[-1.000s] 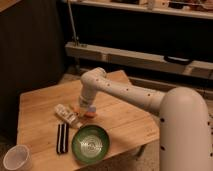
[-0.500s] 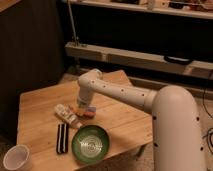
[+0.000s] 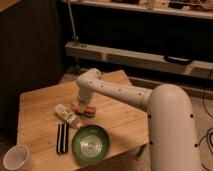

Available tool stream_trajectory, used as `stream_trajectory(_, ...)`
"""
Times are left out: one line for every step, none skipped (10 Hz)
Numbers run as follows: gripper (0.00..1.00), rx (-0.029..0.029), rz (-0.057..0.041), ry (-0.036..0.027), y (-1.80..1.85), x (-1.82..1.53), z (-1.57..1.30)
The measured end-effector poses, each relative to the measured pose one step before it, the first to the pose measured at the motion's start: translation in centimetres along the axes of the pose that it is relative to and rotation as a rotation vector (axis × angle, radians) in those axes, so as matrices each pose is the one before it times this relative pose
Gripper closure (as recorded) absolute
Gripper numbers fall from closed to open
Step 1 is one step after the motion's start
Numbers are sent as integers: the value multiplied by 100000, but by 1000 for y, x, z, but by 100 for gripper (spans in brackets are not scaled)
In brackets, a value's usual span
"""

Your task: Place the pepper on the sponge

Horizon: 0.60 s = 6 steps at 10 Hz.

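Note:
My gripper [image 3: 83, 102] hangs low over the middle of the wooden table [image 3: 40, 102], at the end of the white arm that reaches in from the right. Right beneath it lies the orange pepper [image 3: 78, 106]. The pepper touches or overlaps the left end of the small blue sponge [image 3: 90, 111]. The gripper hides part of both, so I cannot tell whether the pepper is held or resting on the sponge.
A white bottle lies just left of the sponge. A black-and-white striped object [image 3: 62, 137] and a green bowl [image 3: 90, 144] sit near the front edge. A white cup [image 3: 17, 159] stands at the front left corner. Dark shelving runs behind the table.
The gripper has come down slightly over the sponge, and the arm has shifted a little to the left. The pepper and the sponge have shifted a little; the other objects have not moved.

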Motion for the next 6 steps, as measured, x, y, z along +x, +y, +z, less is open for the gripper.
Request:
stream_trajectory(80, 2159, -189, -1293, 191, -194, 217)
stream_trajectory(69, 2048, -391, -1038, 69, -206, 448)
stream_trajectory(59, 1690, -459, -946, -104, -268, 205)
stream_trajectory(46, 1133, -715, -1381, -230, -369, 174)
stream_trajectory(37, 113, 75, -120, -4, -92, 62)
stream_trajectory(27, 75, -47, -175, -28, -39, 58)
